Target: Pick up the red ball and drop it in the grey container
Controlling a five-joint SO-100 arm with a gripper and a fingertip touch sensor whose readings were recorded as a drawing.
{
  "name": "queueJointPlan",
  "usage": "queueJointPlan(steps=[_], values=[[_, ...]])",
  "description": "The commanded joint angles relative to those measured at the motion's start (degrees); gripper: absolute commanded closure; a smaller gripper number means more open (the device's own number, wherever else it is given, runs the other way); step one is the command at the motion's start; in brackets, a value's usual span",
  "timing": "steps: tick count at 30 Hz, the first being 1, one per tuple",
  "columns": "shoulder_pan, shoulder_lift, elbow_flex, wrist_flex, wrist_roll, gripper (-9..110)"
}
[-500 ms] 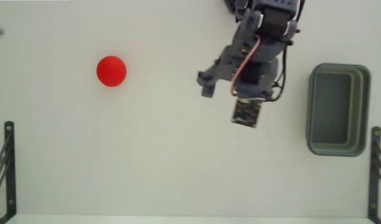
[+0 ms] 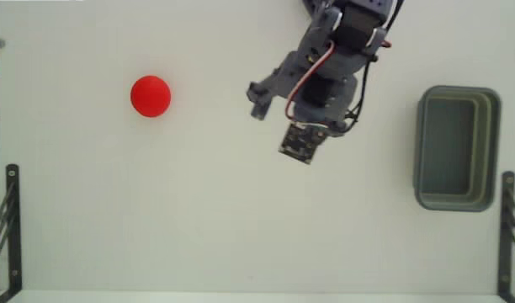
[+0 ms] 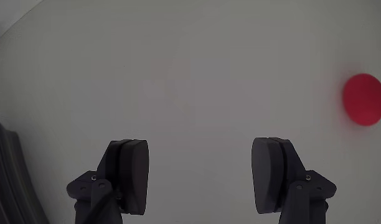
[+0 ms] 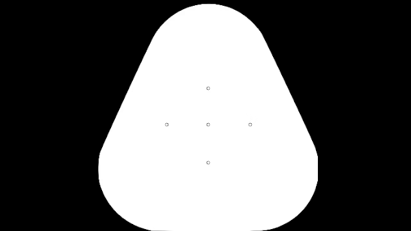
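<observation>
The red ball [image 2: 151,96] sits alone on the white table [image 2: 156,219], toward the left in the fixed view and well apart from everything else; in the wrist view it shows at the far right edge [image 3: 364,99], off the line between the fingers. It is a plain sphere, so it has no long axis and points no way at all, and any approach angle suits it equally.

That roundness is the main risk. If one finger [image 3: 129,175] touches before the other, I judge the ball would likely roll off across the smooth table rather than stay put. Closing off-centre could squeeze it out sideways.

The pincer [image 3: 200,177] hangs empty with its jaws spread wide, nothing between them, over bare table near the middle. It must swing toward the ball before descending.

The grey container [image 2: 457,147] lies at the far right in the fixed view, its long axis running top to bottom, hollow and empty. A release over its thick rim could bounce the ball out.
</observation>
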Motion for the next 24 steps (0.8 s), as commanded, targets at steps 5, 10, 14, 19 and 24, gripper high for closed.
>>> queueJointPlan(steps=[5,10,14,19,24], values=[[5.39,2.19,0.3,1.1,0.18,-9],[8.95,2.19,0.3,1.1,0.18,-9],[11.5,2.19,0.3,1.1,0.18,-9],[15.06,2.19,0.3,1.1,0.18,-9],[18.36,2.19,0.3,1.1,0.18,-9]])
